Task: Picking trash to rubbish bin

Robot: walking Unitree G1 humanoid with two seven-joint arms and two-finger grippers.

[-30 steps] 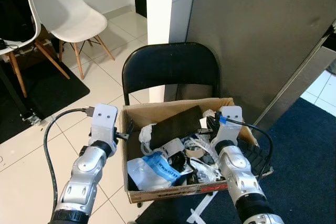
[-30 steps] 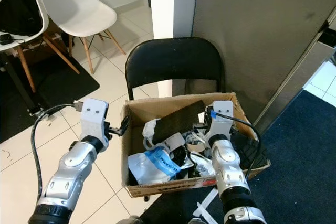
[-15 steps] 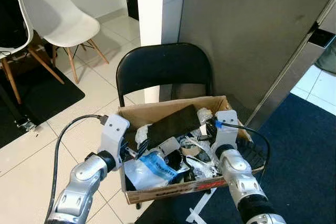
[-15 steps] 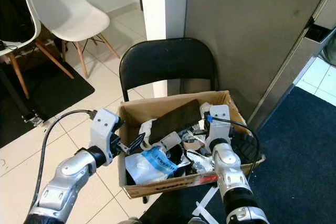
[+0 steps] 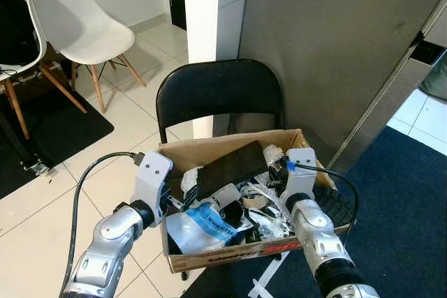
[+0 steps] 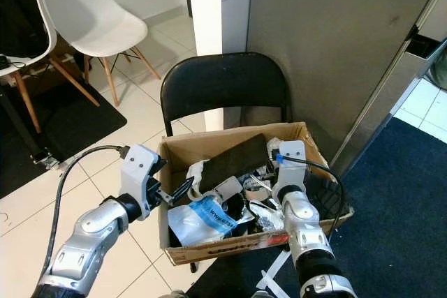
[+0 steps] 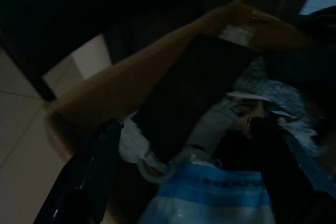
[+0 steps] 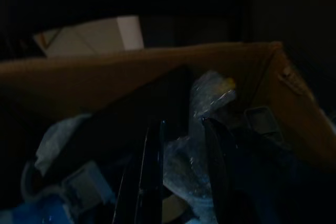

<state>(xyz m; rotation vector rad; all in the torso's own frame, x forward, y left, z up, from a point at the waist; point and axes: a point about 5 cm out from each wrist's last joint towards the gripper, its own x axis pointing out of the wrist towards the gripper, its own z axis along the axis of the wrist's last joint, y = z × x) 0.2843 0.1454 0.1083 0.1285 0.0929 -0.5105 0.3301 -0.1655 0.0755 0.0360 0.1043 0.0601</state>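
Note:
A cardboard box full of trash sits on a black folding chair. Inside lie a flat black piece, a white and blue plastic bag and crumpled clear wrappers. My left gripper is open at the box's left rim, its fingers spread wide above the bag. My right gripper hovers over the box's right side, fingers apart, with clear wrapping just beyond them.
A grey cabinet wall rises right behind the chair. White chairs and a black mat are to the left on the tiled floor. Dark blue carpet lies to the right.
My left gripper has swung right, from outside the box to over its left rim. The camera shifted a little. My right gripper stayed above the box.

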